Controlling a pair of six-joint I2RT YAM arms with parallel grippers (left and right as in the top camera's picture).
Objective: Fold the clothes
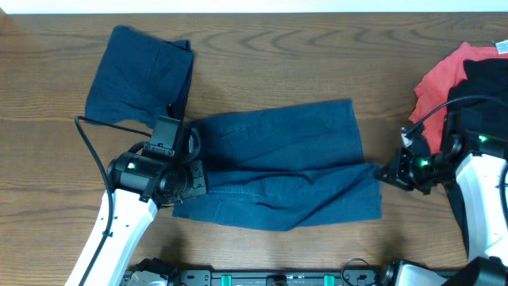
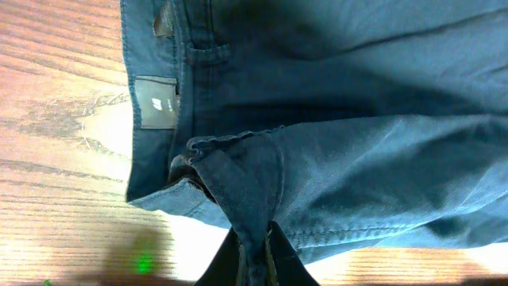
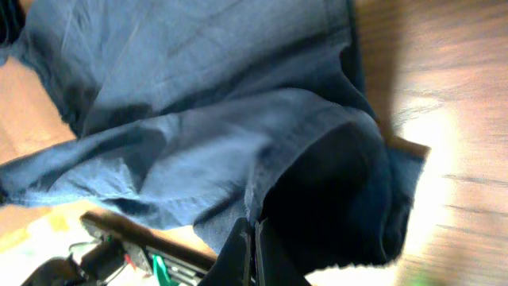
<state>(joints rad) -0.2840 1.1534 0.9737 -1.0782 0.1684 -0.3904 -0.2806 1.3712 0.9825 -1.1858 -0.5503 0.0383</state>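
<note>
Wooden worktop (image 1: 262,48), navy shorts (image 1: 286,159) spread across its middle, pinched at both ends
Second navy piece (image 1: 139,75) lies folded far left; coral-red garment (image 1: 440,79) and black one (image 1: 486,79) heaped far right. Left jaws closed tight on waistband edge, right jaws on leg hem

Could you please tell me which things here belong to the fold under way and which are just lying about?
In the job: navy shorts, spread mid-table; left gripper, pinching their waistband; right gripper, pinching a leg end.
Lying about: folded navy piece, far left; red garment and black garment, heaped far right.
</note>
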